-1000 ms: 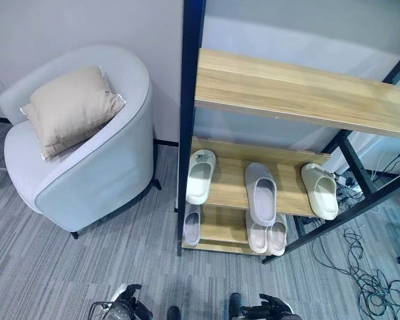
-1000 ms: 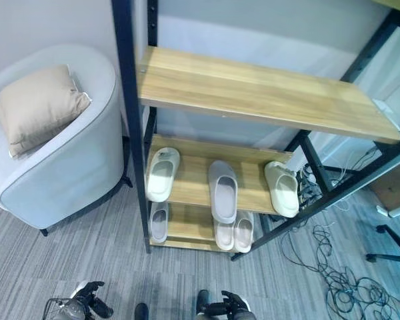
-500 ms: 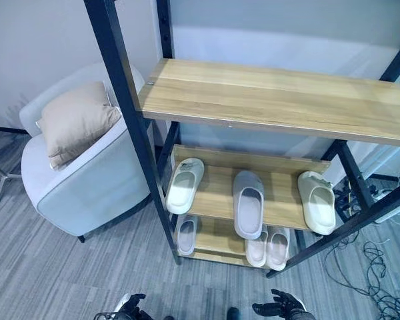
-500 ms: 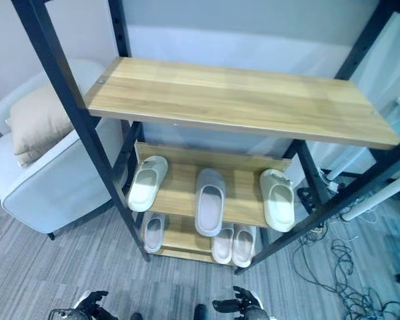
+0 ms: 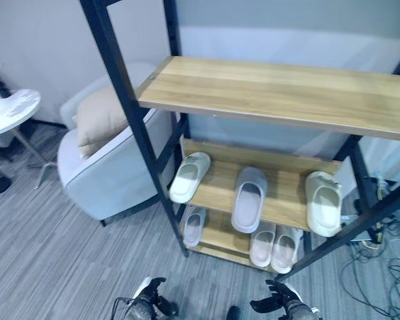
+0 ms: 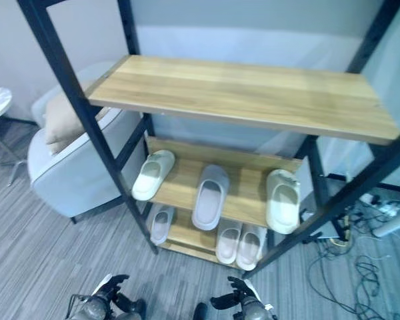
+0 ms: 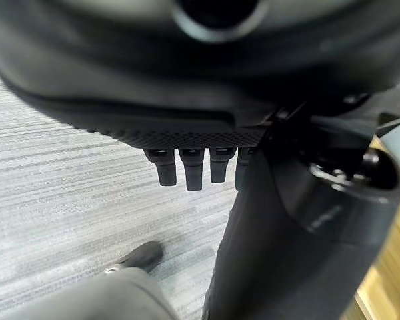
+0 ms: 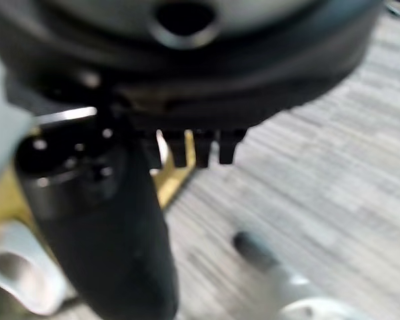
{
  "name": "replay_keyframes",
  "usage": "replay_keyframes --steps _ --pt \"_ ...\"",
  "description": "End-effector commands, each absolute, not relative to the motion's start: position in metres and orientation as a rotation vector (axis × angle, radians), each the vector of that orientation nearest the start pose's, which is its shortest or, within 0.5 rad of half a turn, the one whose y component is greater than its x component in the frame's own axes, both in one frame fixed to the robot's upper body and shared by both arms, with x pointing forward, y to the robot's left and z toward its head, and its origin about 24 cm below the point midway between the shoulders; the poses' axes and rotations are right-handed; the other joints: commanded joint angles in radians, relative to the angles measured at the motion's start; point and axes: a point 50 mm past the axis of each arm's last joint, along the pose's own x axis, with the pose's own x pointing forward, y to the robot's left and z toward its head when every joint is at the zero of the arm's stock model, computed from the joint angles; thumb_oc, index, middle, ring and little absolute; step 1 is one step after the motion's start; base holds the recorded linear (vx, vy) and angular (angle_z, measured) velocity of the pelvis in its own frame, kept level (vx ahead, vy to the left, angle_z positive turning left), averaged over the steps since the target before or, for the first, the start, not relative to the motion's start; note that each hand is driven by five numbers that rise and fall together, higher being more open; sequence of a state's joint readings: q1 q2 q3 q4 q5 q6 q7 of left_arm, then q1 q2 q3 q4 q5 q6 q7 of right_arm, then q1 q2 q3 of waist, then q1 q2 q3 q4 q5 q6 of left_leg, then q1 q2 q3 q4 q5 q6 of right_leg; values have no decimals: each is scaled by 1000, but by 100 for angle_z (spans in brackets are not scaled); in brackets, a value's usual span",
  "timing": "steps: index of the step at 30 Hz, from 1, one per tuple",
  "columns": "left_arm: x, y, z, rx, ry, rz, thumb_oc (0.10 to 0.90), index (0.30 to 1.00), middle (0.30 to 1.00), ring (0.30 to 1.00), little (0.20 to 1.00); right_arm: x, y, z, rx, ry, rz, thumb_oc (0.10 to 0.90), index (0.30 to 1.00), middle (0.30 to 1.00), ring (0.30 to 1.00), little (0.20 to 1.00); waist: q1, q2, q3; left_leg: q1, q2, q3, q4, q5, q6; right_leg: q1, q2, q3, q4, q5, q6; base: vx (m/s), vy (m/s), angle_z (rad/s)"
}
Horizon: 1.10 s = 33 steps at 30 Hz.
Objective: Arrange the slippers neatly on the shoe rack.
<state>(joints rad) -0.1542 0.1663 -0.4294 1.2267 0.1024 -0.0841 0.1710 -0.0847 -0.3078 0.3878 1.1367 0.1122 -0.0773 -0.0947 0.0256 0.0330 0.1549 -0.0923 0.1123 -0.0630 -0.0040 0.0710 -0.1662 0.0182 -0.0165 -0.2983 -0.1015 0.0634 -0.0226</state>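
Hands are hanging low at the near edge, holding nothing: the left hand (image 5: 149,308) and right hand (image 5: 280,307) both with fingers loosely spread over the grey striped carpet (image 5: 53,260). Beyond them the black-framed wooden shoe rack (image 5: 130,113) is carrying the slippers. On its bottom shelf a pale grey slipper (image 5: 193,225) is lying alone beside a pinkish pair (image 5: 275,245); on the middle shelf a cream slipper (image 5: 189,177), a lilac-grey slipper (image 5: 249,199) and another cream slipper (image 5: 323,203) are sitting well apart, unpaired, so matching looks like the remaining work. Top shelf is lying bare. A light grey armchair (image 5: 113,180) is standing behind.
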Motion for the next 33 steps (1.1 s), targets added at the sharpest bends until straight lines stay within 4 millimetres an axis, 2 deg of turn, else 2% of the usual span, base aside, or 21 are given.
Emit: replay_keyframes --steps 1,3,4,5,6,8,11,15,16,17,18,19,20,22,23,25,26,27,28,29,33 --pt "161 182 -146 698 905 -220 800 900 900 900 900 185 -217 -125 -469 823 75 800 900 900 900 900 1 -32 29 40 -20 -29 -37 -36 83 79 -34 92 69 -182 90 55 100 -16" --pt "158 184 -148 727 920 -244 800 900 900 900 900 187 -205 -125 -427 806 107 800 900 900 900 900 -4 -30 10 59 -23 -11 -69 -27 85 78 -38 93 66 -177 93 81 133 -10" --pt "155 192 -149 751 946 -251 800 900 900 900 900 218 -199 -109 -409 736 116 800 900 900 900 900 2 -35 -12 71 -26 -6 -83 -29 87 79 -42 94 51 -168 96 80 114 -9" --pt "155 192 -149 751 945 -250 800 900 900 900 900 219 -199 -109 -408 735 116 800 900 900 900 900 2 -35 -10 72 -26 -5 -83 -29 87 80 -42 95 51 -168 96 71 121 -13" --pt "161 205 -144 729 936 -191 800 900 900 900 900 193 -195 -116 -365 736 183 800 900 900 900 900 -9 -45 -19 79 -34 10 -83 -35 94 77 -49 109 37 -152 106 19 57 -11" --pt "163 207 -142 698 927 -151 800 900 900 900 900 186 -188 -121 -371 746 219 800 900 900 900 900 -12 -46 -16 81 -39 20 -83 -37 100 73 -55 118 29 -140 112 1 122 -6" --pt "168 208 -140 689 911 -133 800 900 900 900 900 192 -175 -118 -385 712 266 800 900 900 900 900 -12 -46 -18 81 -46 28 -83 -43 105 70 -61 122 20 -133 118 8 112 -19" --pt "177 199 -136 688 852 -148 800 900 900 900 900 221 -143 -81 -407 463 407 800 900 900 900 900 -13 -51 -11 67 -63 46 -83 -50 112 54 -81 126 14 -121 136 -14 99 -6" --pt "177 199 -136 688 852 -148 800 900 900 900 900 221 -143 -81 -407 464 407 800 900 900 900 900 -13 -51 -12 66 -63 46 -83 -50 112 53 -82 126 14 -121 136 -59 65 -1" --pt "180 196 -135 697 832 -158 800 900 900 900 900 231 -128 -63 -400 361 476 800 900 900 900 900 -11 -57 -4 57 -67 49 -83 -52 114 41 -87 129 14 -115 142 -43 39 -1" --pt "180 196 -135 697 832 -159 800 900 900 900 900 231 -128 -63 -400 362 476 800 900 900 900 900 -11 -57 -4 56 -68 49 -83 -52 114 40 -88 129 14 -115 143 -55 84 -2" --pt "179 193 -135 705 828 -176 800 900 900 900 900 237 -113 -45 -384 267 558 800 900 900 900 900 -10 -61 1 53 -70 52 -83 -52 116 35 -91 133 14 -111 147 -12 47 -3" --pt "179 193 -135 705 828 -176 800 900 900 900 900 237 -113 -45 -384 268 558 800 900 900 900 900 -9 -61 1 53 -70 53 -83 -52 116 35 -91 133 14 -111 147 -20 66 -3" --pt "178 191 -136 726 828 -200 800 900 900 900 900 242 -99 -29 -369 186 635 800 900 900 900 900 -3 -67 6 47 -73 56 -83 -53 119 31 -94 138 14 -108 151 -16 46 0" --pt "175 190 -138 746 831 -221 800 900 900 900 900 247 -84 -11 -352 103 701 800 900 900 900 900 4 -74 6 43 -75 57 -83 -54 119 25 -97 142 14 -106 154 -18 43 -1" --pt "172 191 -140 756 845 -227 800 900 900 900 900 250 -70 12 -332 2 778 800 900 900 900 900 14 -81 5 38 -75 60 -83 -55 120 18 -99 145 14 -104 156 -11 29 -3" --pt "172 191 -140 756 845 -227 800 900 900 900 900 250 -70 13 -332 3 778 800 900 900 900 900 14 -81 5 38 -75 60 -83 -55 120 17 -99 146 14 -104 156 0 0 0" --pt "166 194 -142 765 866 -233 800 900 900 900 900 253 -61 35 -310 -89 836 800 900 900 900 900 22 -88 3 35 -74 63 -83 -55 120 12 -99 147 14 -102 157 0 0 0" --pt "164 195 -143 770 875 -238 800 900 900 900 900 253 -57 47 -291 -134 866 800 900 900 900 900 25 -92 1 34 -73 64 -83 -55 120 11 -99 148 14 -102 157 0 11 -4" --pt "164 194 -143 770 874 -238 800 900 900 900 900 253 -57 47 -291 -134 866 800 900 900 900 900 25 -91 2 34 -73 64 -83 -55 120 11 -99 149 14 -102 158 3 7 -4" --pt "157 197 -146 758 909 -233 800 900 900 900 900 256 -57 89 -261 -306 884 800 900 900 900 900 30 -100 -5 30 -71 67 -83 -53 119 8 -98 149 14 -101 159 0 0 0"
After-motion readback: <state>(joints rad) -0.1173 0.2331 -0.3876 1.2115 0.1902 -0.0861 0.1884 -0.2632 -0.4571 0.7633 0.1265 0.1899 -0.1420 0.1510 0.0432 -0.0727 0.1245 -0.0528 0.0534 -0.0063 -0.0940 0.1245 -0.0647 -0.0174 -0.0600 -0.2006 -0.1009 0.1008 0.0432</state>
